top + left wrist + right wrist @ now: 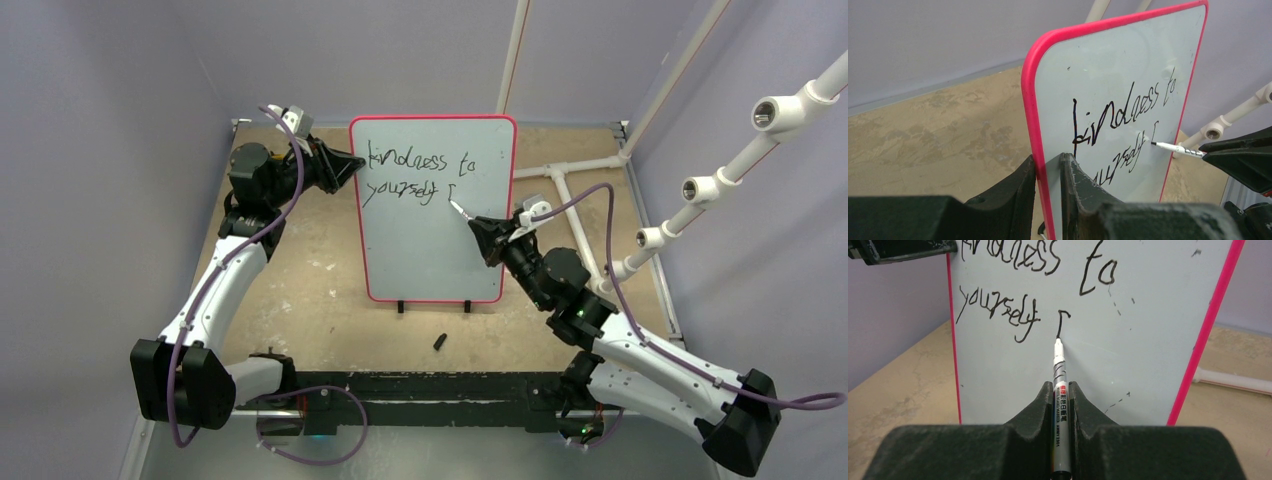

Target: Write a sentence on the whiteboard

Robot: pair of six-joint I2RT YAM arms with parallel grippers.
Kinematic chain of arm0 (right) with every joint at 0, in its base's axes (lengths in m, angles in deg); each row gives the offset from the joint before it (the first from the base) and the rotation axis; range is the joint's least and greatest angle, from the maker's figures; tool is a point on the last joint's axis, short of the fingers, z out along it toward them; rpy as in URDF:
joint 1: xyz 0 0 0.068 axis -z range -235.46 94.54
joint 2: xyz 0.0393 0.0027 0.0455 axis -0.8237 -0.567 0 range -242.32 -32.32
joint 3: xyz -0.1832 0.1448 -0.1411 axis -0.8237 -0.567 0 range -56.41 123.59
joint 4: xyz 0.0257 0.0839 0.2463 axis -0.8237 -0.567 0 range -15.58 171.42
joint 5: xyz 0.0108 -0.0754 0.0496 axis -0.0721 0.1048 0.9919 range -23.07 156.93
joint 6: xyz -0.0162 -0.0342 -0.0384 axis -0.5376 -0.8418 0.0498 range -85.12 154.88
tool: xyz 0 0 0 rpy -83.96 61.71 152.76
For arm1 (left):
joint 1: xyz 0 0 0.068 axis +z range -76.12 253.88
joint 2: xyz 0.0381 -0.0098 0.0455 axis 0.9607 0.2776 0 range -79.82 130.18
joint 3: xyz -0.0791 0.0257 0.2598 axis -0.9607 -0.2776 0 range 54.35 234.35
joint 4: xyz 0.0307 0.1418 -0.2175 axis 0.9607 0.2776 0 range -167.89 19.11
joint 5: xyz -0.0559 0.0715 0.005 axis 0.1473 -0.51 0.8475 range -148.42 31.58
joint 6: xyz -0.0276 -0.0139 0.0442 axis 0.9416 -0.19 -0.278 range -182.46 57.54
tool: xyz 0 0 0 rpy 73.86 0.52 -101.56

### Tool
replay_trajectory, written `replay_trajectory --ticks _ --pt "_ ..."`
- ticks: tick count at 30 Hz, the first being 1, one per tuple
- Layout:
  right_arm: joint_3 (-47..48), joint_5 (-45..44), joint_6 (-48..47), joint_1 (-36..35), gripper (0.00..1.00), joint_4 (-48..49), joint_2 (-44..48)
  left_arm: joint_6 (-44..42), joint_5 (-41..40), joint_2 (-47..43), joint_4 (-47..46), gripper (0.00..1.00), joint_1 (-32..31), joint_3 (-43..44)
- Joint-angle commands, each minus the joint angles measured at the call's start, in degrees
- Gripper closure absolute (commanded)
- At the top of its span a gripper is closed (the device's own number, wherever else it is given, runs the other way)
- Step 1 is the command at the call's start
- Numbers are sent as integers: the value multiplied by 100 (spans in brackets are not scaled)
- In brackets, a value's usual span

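Pink-rimmed whiteboard [430, 250] stands upright on small black feet at the centre of the tan desk [300, 290]. Sentence [410, 173] in black script fills the board's upper half in two lines: "kindness to", then "yourself" followed by one hooked stroke.

Left fingers [350, 163] pinch the board's rim at about 10 o'clock on its outline, one finger in front and one behind.

Right fingers [481, 228], at 3 o'clock on the board's face, are pressed onto a slim marker [1060, 390]. The barrel lies between them with the printed label up. Marker tip touches the board at the foot of the hooked stroke, at 3 o'clock of "yourself".

Small black piece [440, 342] lies on the desk at 6 o'clock of the board, apart from its feet. White pipes [590, 165] lie at 3 o'clock, behind the board.
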Motion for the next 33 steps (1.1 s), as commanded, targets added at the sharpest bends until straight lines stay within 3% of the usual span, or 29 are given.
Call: replay_trajectory --ticks 1,6,12,22,33 --pt "-167 138 350 -25 100 -426 74 -63 88 53 70 100 -14 -84" --pt "-187 208 378 -156 100 -411 133 -65 89 44 68 100 -14 -79" --pt "-113 469 234 -187 100 273 327 -60 86 49 70 100 -14 -83" --pt "166 -162 15 -190 100 582 -215 -82 92 45 75 100 -14 -80" --pt "127 -843 145 -187 100 296 -9 -82 84 53 77 100 -14 -83"
